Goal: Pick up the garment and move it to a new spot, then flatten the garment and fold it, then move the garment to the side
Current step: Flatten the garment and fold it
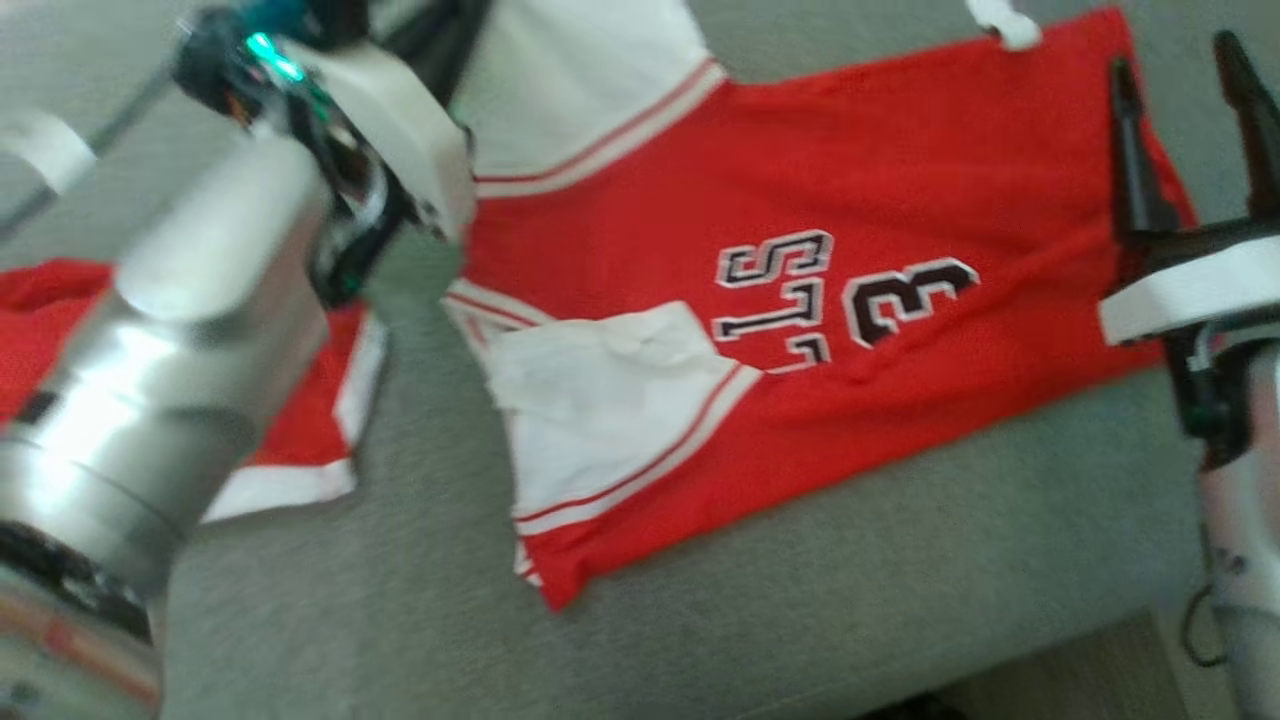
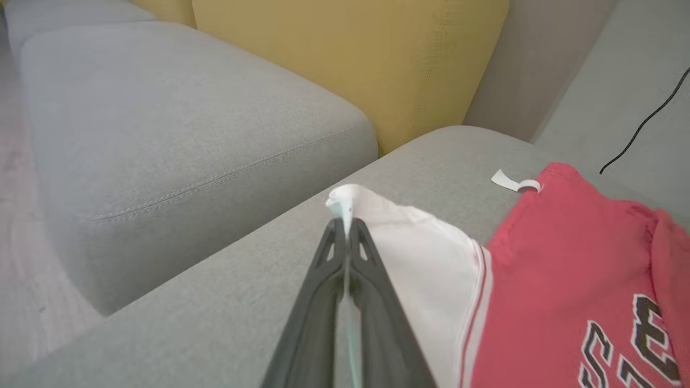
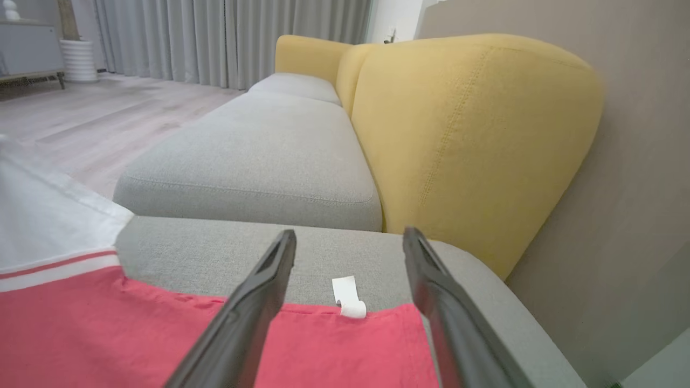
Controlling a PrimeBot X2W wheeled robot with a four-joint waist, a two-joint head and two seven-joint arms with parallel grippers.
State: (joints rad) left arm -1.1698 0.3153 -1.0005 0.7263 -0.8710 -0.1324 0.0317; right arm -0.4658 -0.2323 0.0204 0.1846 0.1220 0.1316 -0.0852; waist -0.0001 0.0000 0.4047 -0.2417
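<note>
Where the garment lies: the garment (image 1: 800, 200), a red jersey with white sleeves and black-and-white lettering facing up, is spread across the grey seat cushion (image 1: 900, 560).
Left gripper: the left gripper (image 2: 345, 223) has its fingers pressed together on the outer corner of one white sleeve (image 2: 426, 253), with a nub of white cloth showing past the tips.
Right gripper: the right gripper (image 3: 350, 234) hangs over the jersey's red edge with its fingers spread wide and nothing between them; I cannot tell if they touch the cloth.
Tag: a small white tag (image 3: 349, 296) curls off that red edge onto the cushion, and from the right wrist it sits between the two fingers.
Near sleeve: the other white sleeve (image 1: 600, 400) lies folded over the red body, just beside the lettering.
Other cloth: a separate piece of red cloth with white trim (image 1: 310, 440) lies on the same cushion to the robot's left, partly hidden by the left arm.
Backdrop: a yellow backrest (image 3: 474, 134) rises behind the cushion, a second grey cushion (image 3: 259, 151) stretches beyond it, and a thin black cable (image 2: 647, 124) trails over a pale surface.
</note>
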